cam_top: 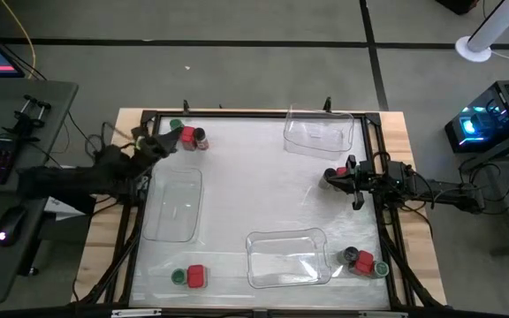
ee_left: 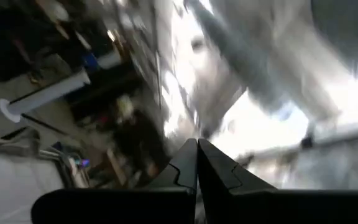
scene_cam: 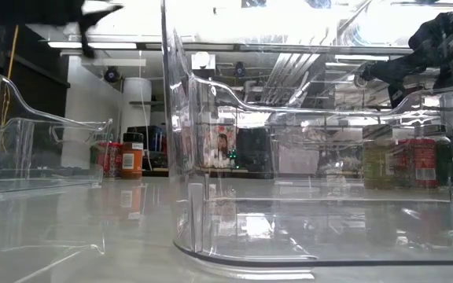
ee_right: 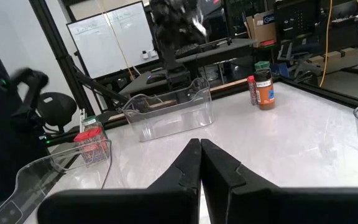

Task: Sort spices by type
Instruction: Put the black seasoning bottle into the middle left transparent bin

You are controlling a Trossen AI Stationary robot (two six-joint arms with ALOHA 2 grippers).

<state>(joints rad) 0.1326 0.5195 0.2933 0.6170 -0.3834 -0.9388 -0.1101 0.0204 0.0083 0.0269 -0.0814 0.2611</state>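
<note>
Counter [cam_top: 237,159] mid stretch is bare. Three clear trays sit empty: 1 o'clock tray [cam_top: 318,132], 9 o'clock tray [cam_top: 173,205], 6 o'clock tray [cam_top: 285,259]. Spices in corner clusters, red boxy, green-lidded, dark-lidded: 11 o'clock cluster [cam_top: 188,137], 7 o'clock pair [cam_top: 189,276], 5 o'clock group [cam_top: 361,261]. Left end effector [cam_top: 164,143] fully closed, empty, beside 11 o'clock cluster. Right end effector [cam_top: 332,176] closed, empty, at 3 o'clock edge.

Left arm: reaching in from the bench's left edge, left tool [cam_top: 168,141] shut, empty. Right arm: extended from the right edge, right tool [cam_top: 329,176] shut, empty.
</note>
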